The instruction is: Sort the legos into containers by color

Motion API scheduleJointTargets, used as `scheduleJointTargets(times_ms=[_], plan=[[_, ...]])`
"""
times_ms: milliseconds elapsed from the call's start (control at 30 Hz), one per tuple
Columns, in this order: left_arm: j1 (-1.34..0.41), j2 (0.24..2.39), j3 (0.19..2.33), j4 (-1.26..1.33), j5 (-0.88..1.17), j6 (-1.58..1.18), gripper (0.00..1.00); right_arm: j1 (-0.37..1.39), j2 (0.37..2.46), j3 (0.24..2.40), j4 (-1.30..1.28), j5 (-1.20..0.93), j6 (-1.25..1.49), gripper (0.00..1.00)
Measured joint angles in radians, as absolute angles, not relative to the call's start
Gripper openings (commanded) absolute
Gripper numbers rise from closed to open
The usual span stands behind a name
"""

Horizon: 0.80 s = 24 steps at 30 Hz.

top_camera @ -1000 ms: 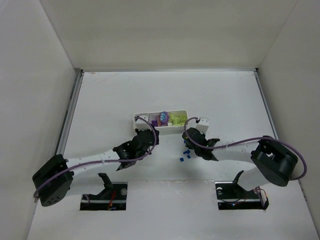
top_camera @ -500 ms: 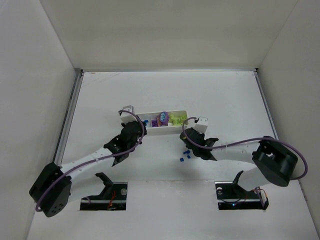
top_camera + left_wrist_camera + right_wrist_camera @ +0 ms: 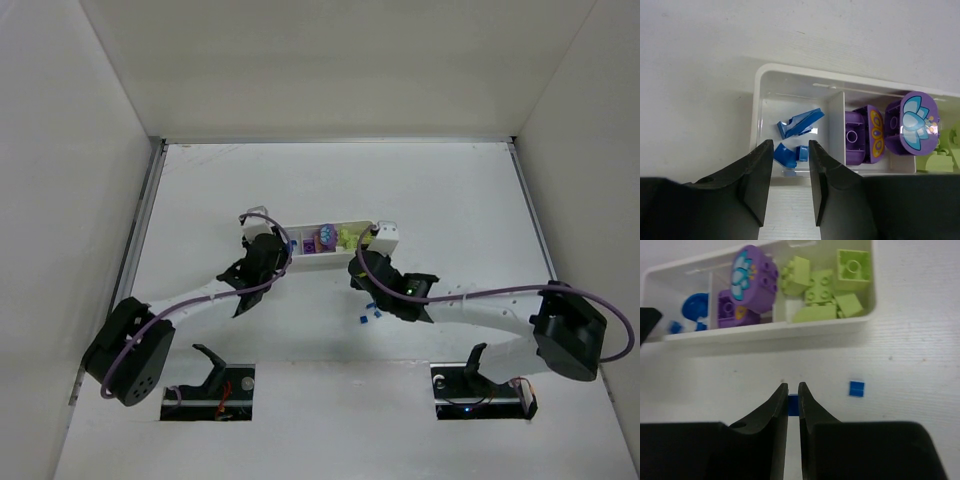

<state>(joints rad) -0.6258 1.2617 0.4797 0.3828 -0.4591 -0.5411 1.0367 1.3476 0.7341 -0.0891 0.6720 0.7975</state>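
Observation:
The white three-compartment tray (image 3: 322, 262) lies mid-table. In the left wrist view its left compartment (image 3: 760, 80) holds blue legos (image 3: 799, 123) and the middle one holds purple legos (image 3: 912, 122). In the right wrist view the right compartment of the tray (image 3: 765, 332) holds lime-yellow legos (image 3: 822, 295). My left gripper (image 3: 277, 257) (image 3: 791, 150) is open and empty at the near edge of the blue compartment. My right gripper (image 3: 357, 274) (image 3: 793, 390) is shut on a tiny blue lego (image 3: 793, 405), just in front of the tray.
Several loose blue legos (image 3: 368, 312) lie on the table in front of the tray, under the right arm. One of them (image 3: 856, 388) shows to the right of my right fingers. White walls enclose the table on three sides.
The left arm swung left off the tray, then its gripper settled at the tray's left end. The right gripper moved up and left from the loose blue legos toward the tray.

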Motion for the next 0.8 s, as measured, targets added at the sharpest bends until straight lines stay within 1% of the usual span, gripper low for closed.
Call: scheduleJointTargets(times_ms=[100, 200, 300, 400, 600, 667, 800], plan=[[-0.620, 1.258, 0.480, 0.385, -0.452, -0.538, 0.40, 1.049, 1.391, 0.796, -0.060, 0.653, 0.773, 0.16], [-0.620, 1.224, 0.478, 0.384, -0.447, -0.538, 0.41, 1.050, 1.456, 0.862, -0.028, 0.623, 0.752, 0.16], [-0.620, 1.132, 0.461, 0.384, -0.445, -0.540, 0.37, 1.050, 1.533, 0.933, 0.005, 0.588, 0.729, 0.16], [-0.620, 0.987, 0.426, 0.365, -0.447, -0.543, 0.35, 1.048, 1.619, 1.015, 0.038, 0.550, 0.709, 0.16], [-0.607, 0.753, 0.364, 0.258, -0.459, -0.551, 0.33, 1.027, 1.774, 1.153, 0.111, 0.458, 0.685, 0.19], [-0.608, 0.703, 0.346, 0.207, -0.461, -0.555, 0.32, 1.018, 1.822, 1.196, 0.125, 0.434, 0.685, 0.24], [-0.657, 0.624, 0.303, 0.113, -0.460, -0.575, 0.32, 1.006, 1.889, 1.251, 0.139, 0.410, 0.684, 0.45]])
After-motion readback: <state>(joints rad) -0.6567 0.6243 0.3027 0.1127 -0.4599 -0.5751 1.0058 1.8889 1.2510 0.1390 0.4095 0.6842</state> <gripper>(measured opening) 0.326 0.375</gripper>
